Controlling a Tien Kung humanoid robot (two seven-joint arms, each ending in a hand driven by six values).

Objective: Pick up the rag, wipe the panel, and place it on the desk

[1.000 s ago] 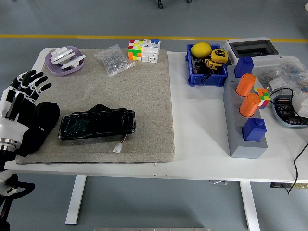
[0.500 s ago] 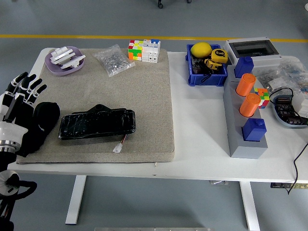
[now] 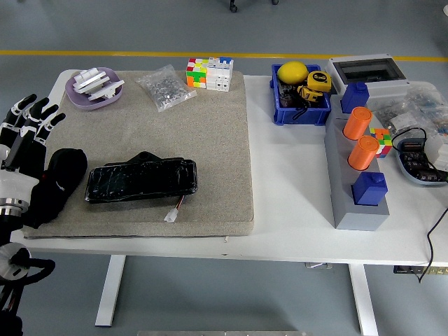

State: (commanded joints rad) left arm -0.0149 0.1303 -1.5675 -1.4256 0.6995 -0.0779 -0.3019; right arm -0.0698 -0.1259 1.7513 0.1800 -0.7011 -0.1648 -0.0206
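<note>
A black rag lies bunched on the left edge of the grey mat. A black glossy panel lies on the mat just right of the rag, with a small white plug on a wire at its lower right. My left hand is at the table's left edge, just left of the rag, fingers spread and holding nothing. My right hand is out of view.
A purple bowl of white parts, a clear bag of small parts and puzzle cubes sit at the mat's back. A blue bin, a grey block with orange cylinders and clutter stand at the right.
My left hand has barely moved and is still beside the rag. The rag and panel have not moved.
</note>
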